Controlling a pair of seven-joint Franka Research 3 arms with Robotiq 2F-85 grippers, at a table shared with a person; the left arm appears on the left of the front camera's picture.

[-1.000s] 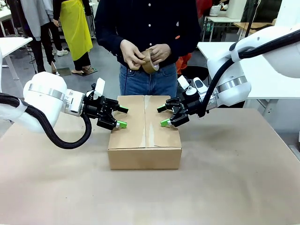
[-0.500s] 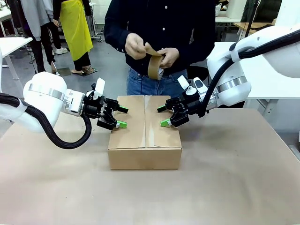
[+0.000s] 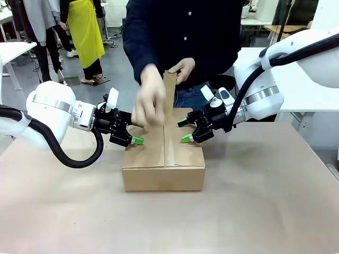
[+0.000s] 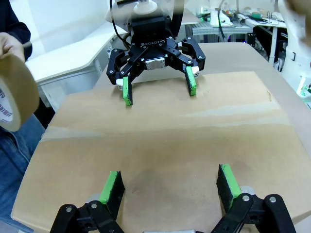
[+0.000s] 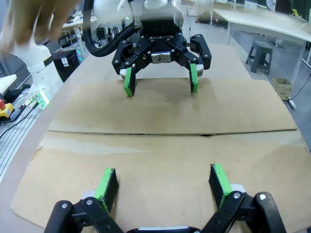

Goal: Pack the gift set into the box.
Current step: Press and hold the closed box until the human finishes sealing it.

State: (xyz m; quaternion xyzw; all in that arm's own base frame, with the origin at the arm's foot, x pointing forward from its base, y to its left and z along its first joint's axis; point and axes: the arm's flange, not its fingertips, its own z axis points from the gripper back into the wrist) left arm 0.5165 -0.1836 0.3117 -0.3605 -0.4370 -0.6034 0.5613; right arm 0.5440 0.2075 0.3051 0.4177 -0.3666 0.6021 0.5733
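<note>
Both grippers press down on the box point(image 3: 163, 153) with their green pads spread apart and clamped on nothing. We see the left gripper point(image 3: 134, 132) lying on the left flap near the box's left edge, its arm reaching in level from the table's left side. The right gripper point(image 3: 184, 130) sits on the right flap, its arm bending down from the right. The box stands closed near the middle of the table point(image 3: 254, 211), the flaps meeting along a centre seam, so we cannot see what is inside. Beyond it, at the far edge, the person's blurred hand point(image 3: 149, 103) hangs over the seam, drawing a strip of brown tape point(image 3: 169, 95) downward; the other hand point(image 3: 183, 70) holds its upper end, and the tape roll point(image 4: 14, 92) shows in the left wrist view.
</note>
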